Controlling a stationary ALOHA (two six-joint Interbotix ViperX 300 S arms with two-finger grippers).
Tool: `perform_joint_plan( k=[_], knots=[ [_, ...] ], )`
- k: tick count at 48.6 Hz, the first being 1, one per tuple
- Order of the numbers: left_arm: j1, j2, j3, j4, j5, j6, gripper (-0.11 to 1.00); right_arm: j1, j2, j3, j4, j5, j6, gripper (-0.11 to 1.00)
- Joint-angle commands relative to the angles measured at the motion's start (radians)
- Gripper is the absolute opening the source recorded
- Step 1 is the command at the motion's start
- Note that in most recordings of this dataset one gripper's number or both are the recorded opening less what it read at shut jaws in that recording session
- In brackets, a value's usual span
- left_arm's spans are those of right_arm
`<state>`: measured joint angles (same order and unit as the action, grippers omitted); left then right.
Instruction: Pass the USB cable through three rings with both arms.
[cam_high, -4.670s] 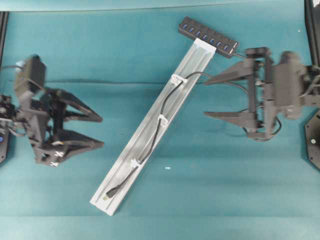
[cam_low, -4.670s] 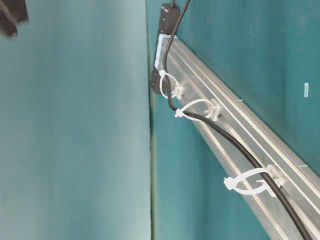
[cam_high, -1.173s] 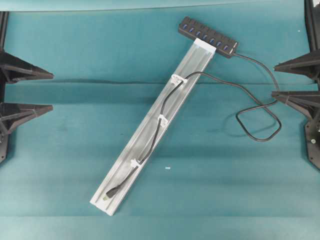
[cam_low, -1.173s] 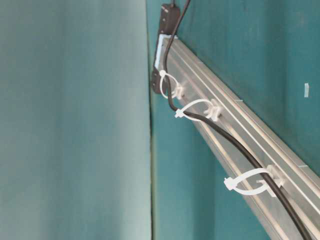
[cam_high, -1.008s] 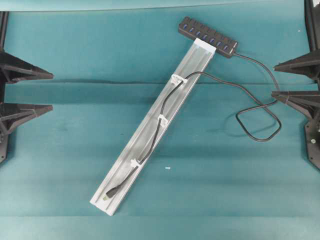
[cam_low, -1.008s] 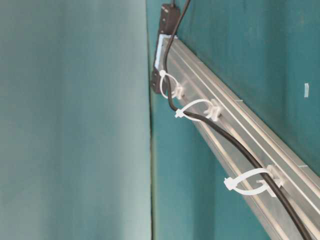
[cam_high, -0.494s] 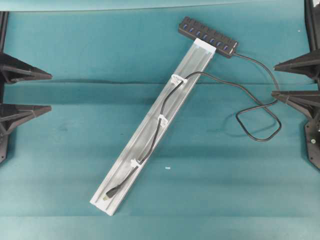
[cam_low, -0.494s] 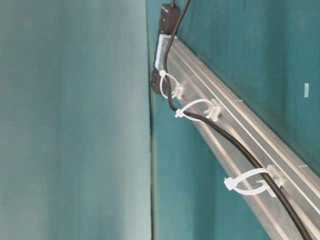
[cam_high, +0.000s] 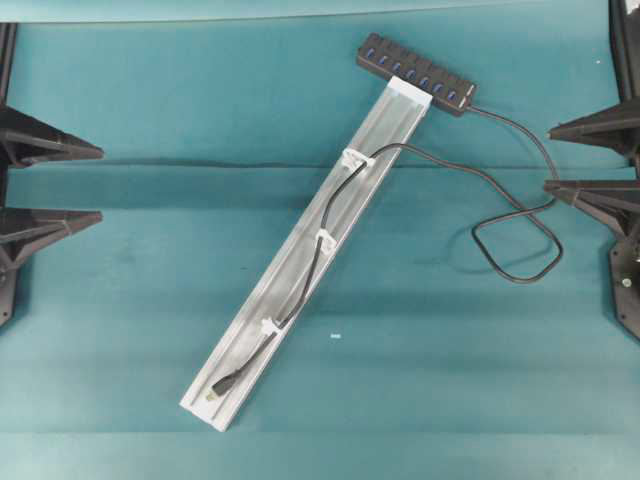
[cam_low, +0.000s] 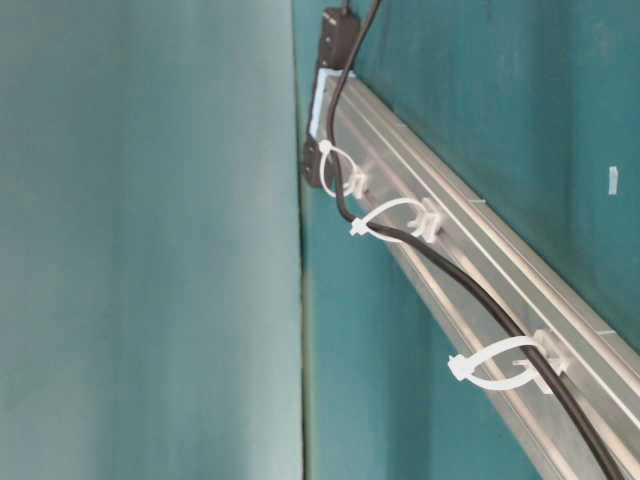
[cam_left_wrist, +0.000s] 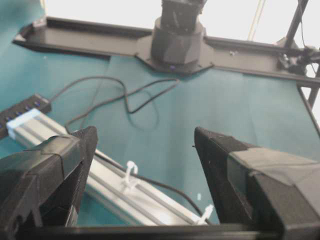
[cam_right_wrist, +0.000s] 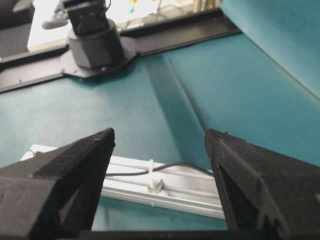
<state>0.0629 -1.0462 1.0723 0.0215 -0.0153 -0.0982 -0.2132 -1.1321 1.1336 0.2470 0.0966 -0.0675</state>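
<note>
The black USB cable (cam_high: 318, 255) runs along the silver rail (cam_high: 250, 345) through all three white rings (cam_high: 357, 158) (cam_high: 326, 238) (cam_high: 269, 326); its plug (cam_high: 225, 384) lies near the rail's lower end. Off the rail it loops on the table (cam_high: 520, 255) and joins the hub (cam_high: 416, 74). My left gripper (cam_high: 100, 183) stands open at the far left edge with nothing in it. At the far right edge my right gripper (cam_high: 550, 158) is open and empty, one fingertip (cam_high: 548, 186) close to the cable. The table-level view shows the cable (cam_low: 470, 300) inside the rings (cam_low: 495, 368).
A black multi-port hub with blue sockets sits at the rail's top end. A small white scrap (cam_high: 335, 336) lies right of the rail. Black arm bases (cam_left_wrist: 175, 47) (cam_right_wrist: 95, 47) and frame bars stand at the table's sides. The surface is teal cloth.
Both arms have pulled back from the middle to the table's side edges since the earliest frame. Over the last second nothing visibly moves.
</note>
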Motion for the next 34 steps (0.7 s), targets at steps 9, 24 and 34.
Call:
perform_joint_plan(
  k=[9, 24, 34],
  knots=[
    [0.0, 0.003, -0.012, 0.005, -0.005, -0.008, 0.87, -0.005, 0.006, -0.005, 0.002, -0.011, 0.009, 0.82],
    [0.0, 0.005, -0.012, 0.005, -0.005, -0.009, 0.87, -0.003, 0.006, -0.003, 0.002, -0.011, 0.009, 0.82],
    [0.0, 0.005, -0.012, 0.005, -0.005, -0.009, 0.87, -0.005, 0.006, -0.003, 0.002, -0.011, 0.009, 0.82]
  ],
)
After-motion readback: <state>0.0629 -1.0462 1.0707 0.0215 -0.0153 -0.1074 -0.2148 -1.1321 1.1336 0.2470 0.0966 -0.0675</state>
